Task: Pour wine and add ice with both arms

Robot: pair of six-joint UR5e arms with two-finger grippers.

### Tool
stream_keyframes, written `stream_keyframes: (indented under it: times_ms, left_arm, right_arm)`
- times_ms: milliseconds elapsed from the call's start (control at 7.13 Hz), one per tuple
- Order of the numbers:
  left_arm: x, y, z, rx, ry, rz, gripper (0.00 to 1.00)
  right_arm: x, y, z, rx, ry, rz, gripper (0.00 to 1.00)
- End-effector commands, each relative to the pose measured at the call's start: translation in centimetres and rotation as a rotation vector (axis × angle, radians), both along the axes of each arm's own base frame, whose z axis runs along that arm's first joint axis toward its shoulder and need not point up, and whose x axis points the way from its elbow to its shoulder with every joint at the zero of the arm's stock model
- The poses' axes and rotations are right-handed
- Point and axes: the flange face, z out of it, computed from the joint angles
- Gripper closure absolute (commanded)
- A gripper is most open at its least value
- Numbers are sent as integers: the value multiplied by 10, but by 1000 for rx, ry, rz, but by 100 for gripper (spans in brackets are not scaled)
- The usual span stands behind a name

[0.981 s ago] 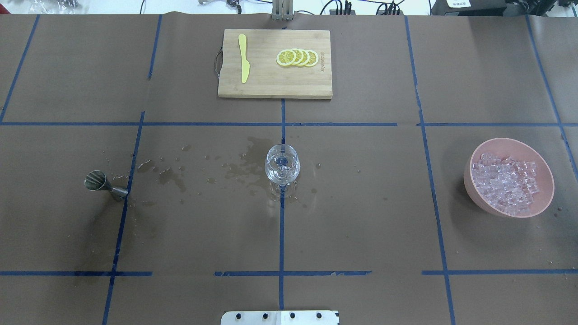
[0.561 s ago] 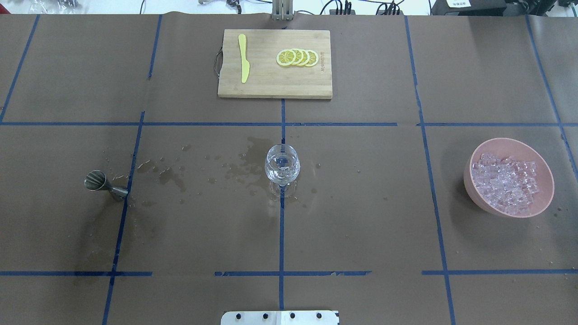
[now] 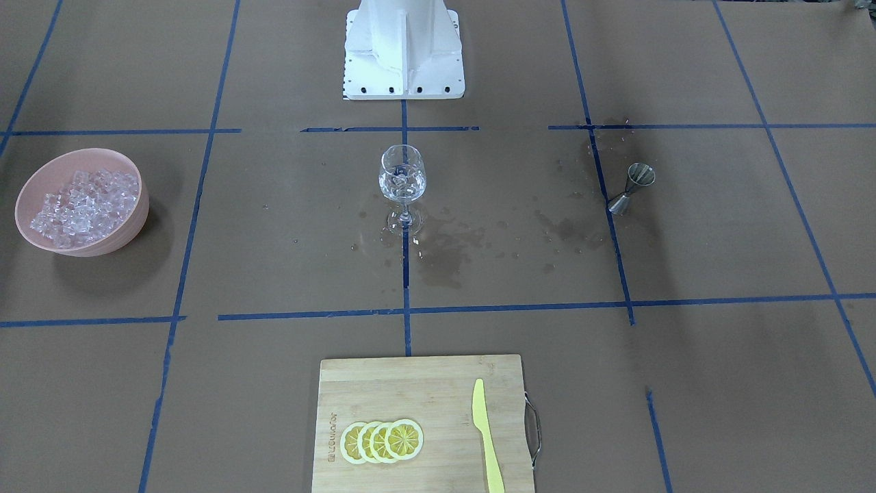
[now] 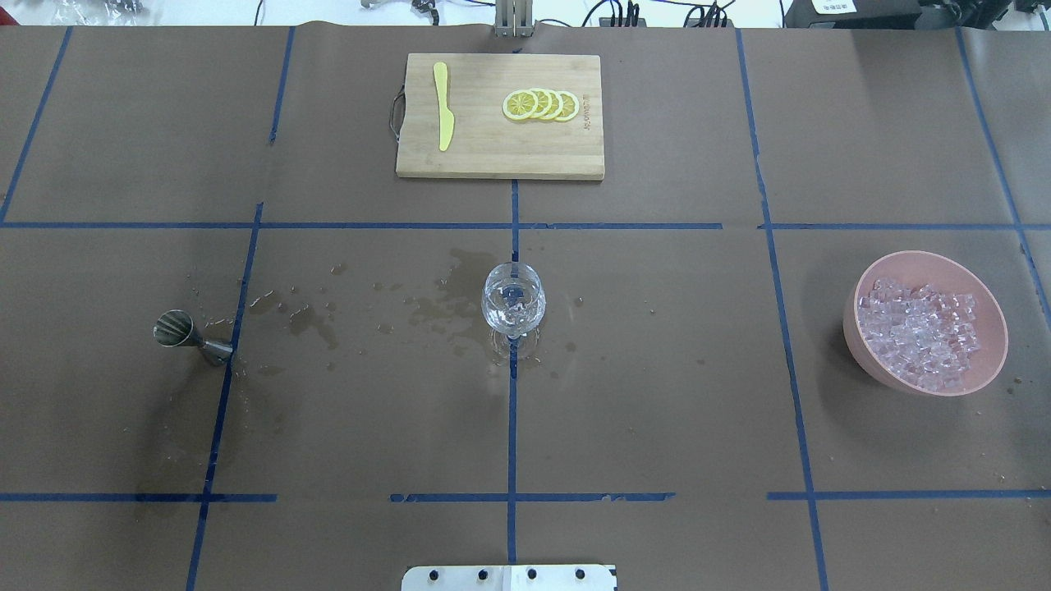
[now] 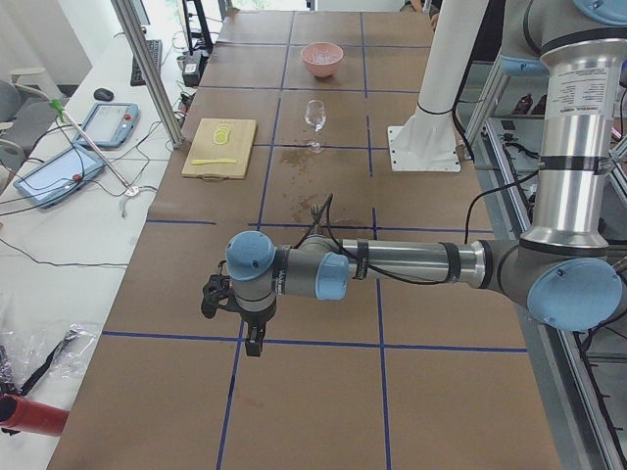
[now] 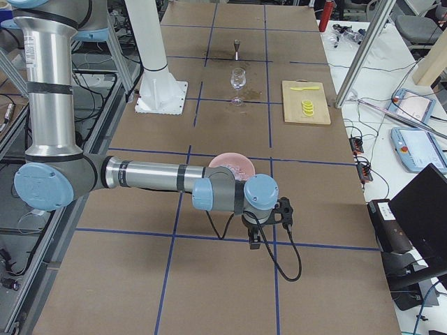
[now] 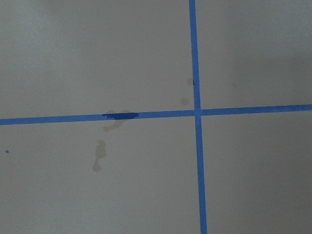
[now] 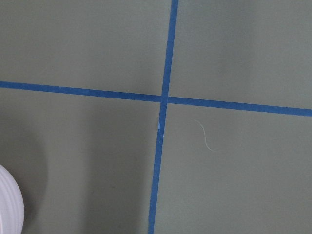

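Surveying brown table (image 4: 657, 410): glass (image 4: 512, 305) at centre, clear contents blurring. Finding ice (image 4: 920, 336) heaped in pink bowl (image 4: 851, 332) at right end. Viewing left arm (image 5: 411, 262), right arm (image 6: 147, 174) only sidelong; not resolving jaws' opening.

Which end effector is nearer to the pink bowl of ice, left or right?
Right. The right end effector hangs close beside the pink bowl; the left end effector is at the table's opposite end, beyond the jigger.

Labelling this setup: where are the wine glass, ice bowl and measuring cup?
wine glass (image 4: 512, 300), overhead view, its bowl.
ice bowl (image 4: 928, 267), overhead view, bare inner wall.
measuring cup (image 4: 174, 328), overhead view, its open mouth.
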Motion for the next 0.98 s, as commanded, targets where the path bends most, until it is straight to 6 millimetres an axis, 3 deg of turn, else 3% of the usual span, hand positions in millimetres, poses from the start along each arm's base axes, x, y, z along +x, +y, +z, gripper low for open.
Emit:
stream_keyframes:
  times_ms: [0, 841]
  left_arm:
    - [0, -1, -3, -8, 2, -17, 0]
    - [0, -1, -5, -24, 4, -39, 0]
  right_arm:
    - [3, -4, -2, -6, 34, 15, 0]
    - [4, -4, -7, 0, 31, 21, 0]
